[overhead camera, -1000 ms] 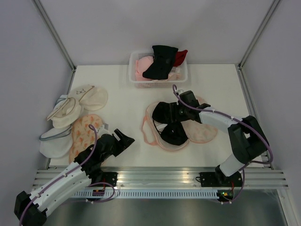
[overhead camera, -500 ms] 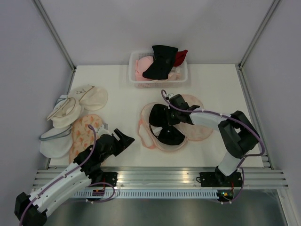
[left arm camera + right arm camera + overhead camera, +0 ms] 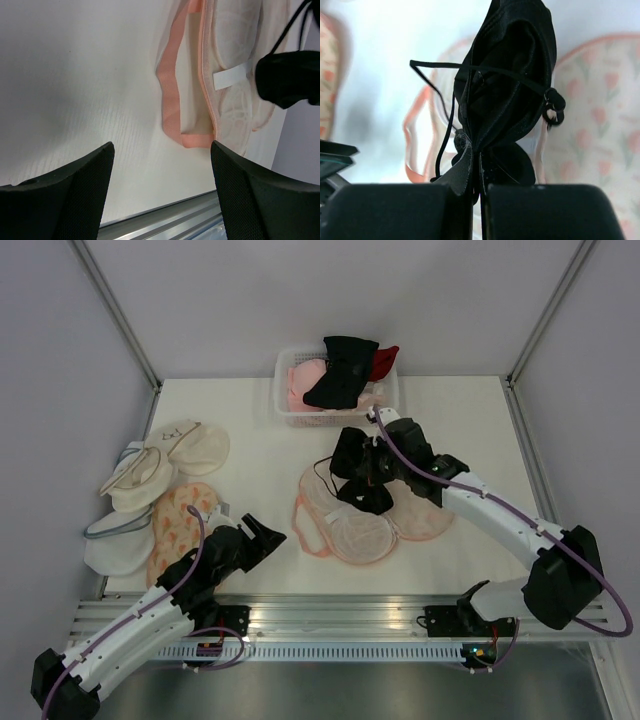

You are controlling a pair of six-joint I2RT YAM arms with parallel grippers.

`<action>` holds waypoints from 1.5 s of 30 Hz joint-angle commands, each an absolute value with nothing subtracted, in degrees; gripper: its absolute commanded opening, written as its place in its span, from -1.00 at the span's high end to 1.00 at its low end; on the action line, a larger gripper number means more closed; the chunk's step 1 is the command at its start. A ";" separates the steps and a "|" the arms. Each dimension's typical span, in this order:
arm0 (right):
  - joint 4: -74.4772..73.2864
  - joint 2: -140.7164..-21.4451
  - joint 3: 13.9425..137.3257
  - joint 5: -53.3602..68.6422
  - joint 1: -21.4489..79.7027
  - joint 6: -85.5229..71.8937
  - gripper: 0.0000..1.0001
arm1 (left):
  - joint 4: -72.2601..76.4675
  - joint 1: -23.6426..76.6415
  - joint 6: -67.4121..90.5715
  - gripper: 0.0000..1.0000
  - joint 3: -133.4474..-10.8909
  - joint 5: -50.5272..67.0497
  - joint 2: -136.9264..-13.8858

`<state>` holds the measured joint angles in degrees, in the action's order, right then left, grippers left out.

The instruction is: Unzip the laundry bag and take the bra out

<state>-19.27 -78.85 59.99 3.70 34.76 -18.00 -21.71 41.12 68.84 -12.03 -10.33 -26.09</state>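
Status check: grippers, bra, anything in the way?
Right gripper shut on bra, raised over the opened laundry bag. Left gripper open, idle beside the laundry bag, apart. Loose strap dangles toward the opening; possible snag.

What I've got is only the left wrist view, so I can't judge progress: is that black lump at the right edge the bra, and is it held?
Observer: Yes. The right wrist view shows the right gripper shut on the bra, pinching a fold of it.
Operator: Is it out of the bag?
Observer: From above, the bra is bunched over the far side of the bag, which lies open and flat. Whether they touch I can't tell.
Operator: What's beyond it?
Observer: A basket stands just past the bag, with clothes in it.
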 commanded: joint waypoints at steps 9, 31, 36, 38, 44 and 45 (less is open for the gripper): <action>-17.67 -87.95 93.28 3.87 33.31 -16.26 0.99 | -18.99 41.22 67.15 -0.63 -11.95 -9.14 -26.37; -4.48 -143.70 128.94 -4.04 30.94 -21.71 0.99 | -20.04 41.13 68.38 -0.62 -10.64 -7.65 -21.01; -8.17 -144.14 129.47 -2.11 30.76 -18.73 0.37 | -20.04 41.22 68.56 -0.62 -10.63 -7.82 -21.62; -6.60 -141.34 126.24 -2.02 30.85 -18.11 0.17 | -20.04 41.22 68.38 -0.63 -10.81 -7.65 -21.62; -4.22 -131.67 123.66 -1.84 30.59 -15.21 -0.34 | -20.30 41.22 67.24 -0.64 -11.51 -7.65 -21.18; -5.18 -129.14 123.66 -1.93 30.50 -14.51 -0.38 | -20.39 41.22 67.15 -0.64 -11.60 -7.82 -21.01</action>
